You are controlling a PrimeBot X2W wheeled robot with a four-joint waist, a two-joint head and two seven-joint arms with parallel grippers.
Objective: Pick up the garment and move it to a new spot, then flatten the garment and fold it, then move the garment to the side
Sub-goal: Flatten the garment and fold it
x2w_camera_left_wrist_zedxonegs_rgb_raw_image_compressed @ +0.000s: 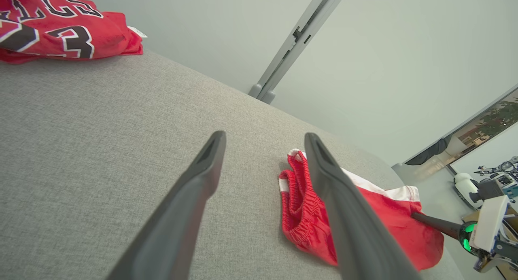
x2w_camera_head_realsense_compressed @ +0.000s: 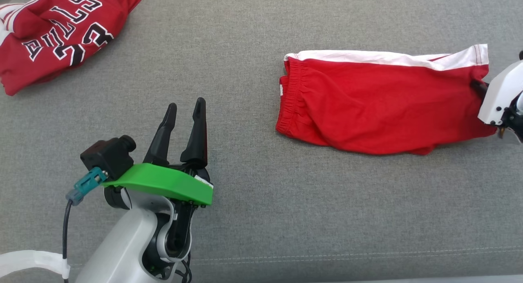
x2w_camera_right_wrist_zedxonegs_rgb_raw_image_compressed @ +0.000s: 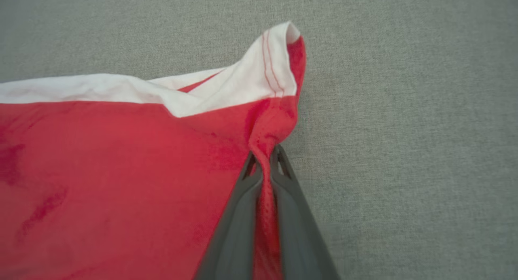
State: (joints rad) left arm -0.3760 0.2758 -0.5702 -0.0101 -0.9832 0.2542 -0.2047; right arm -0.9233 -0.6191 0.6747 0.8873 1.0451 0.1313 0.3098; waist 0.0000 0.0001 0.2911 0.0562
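Evidently to pull them flat, the right gripper (x2w_camera_right_wrist_zedxonegs_rgb_raw_image_compressed: 265, 156) pinches the hem of the red shorts (x2w_camera_head_realsense_compressed: 380, 103) near the grey cushion's (x2w_camera_head_realsense_compressed: 286, 217) right edge; the left gripper (x2w_camera_head_realsense_compressed: 186, 111) hovers wide open.

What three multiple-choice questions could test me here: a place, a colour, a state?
1. Where does the Bulls jersey lie? A) far to the robot's left B) on a chair C) on the floor
2. What colour is the stripe on the red shorts? A) black B) white C) blue
3. How is the right gripper? A) wide open B) shut on the red shorts C) shut on nothing
Answers: 1 A, crumpled at the head view's upper left; 2 B, a white band edges them; 3 B, red cloth is pinched between its fingers.
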